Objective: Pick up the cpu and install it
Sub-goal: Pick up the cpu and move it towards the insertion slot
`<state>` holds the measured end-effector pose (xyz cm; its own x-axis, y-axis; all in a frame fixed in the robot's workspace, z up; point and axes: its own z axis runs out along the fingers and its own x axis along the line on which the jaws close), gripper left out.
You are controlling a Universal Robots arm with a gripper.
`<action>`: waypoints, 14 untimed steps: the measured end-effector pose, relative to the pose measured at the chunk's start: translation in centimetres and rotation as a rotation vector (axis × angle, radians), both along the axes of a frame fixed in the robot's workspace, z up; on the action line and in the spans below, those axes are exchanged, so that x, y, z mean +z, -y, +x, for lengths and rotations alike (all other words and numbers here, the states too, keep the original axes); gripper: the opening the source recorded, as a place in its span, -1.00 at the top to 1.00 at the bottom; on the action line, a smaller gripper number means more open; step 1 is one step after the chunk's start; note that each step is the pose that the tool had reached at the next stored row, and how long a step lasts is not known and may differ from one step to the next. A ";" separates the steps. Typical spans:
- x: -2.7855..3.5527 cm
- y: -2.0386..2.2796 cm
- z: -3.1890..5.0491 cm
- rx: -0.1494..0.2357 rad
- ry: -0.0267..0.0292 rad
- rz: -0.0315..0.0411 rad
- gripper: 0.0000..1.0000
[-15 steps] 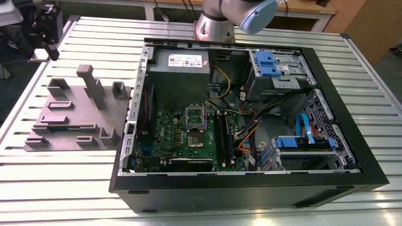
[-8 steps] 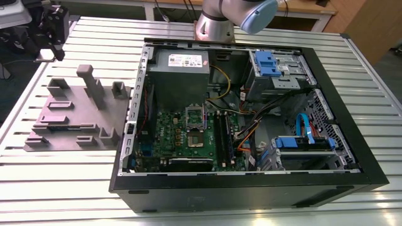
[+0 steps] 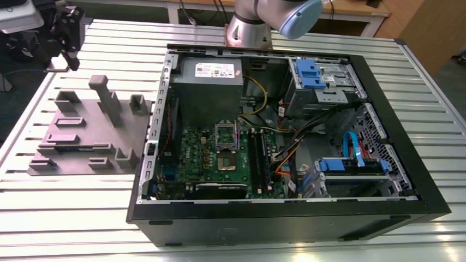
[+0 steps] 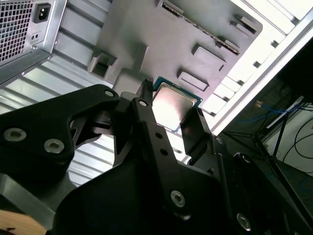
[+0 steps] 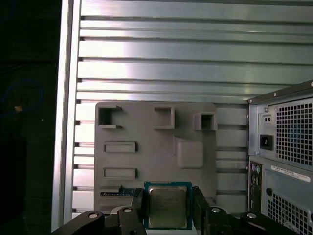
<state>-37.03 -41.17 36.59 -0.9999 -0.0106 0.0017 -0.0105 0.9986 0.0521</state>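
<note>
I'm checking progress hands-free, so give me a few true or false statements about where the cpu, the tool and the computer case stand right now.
1. The cpu sits between the tool's fingers. True.
2. The cpu is already installed. False: the socket looks empty, and the cpu is at the tool, over the grey tray.
3. The computer case lies open. True.
4. The grey tray is inside the case. False: it rests on the table, at the exterior view's left of the case.
</note>
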 end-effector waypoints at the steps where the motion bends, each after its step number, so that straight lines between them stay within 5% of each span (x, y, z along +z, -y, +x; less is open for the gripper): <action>1: 0.00 0.00 0.16 0.000 -0.0001 0.0000 0.05; 14: -0.01 0.00 2.75 0.000 -0.0022 0.0001 0.05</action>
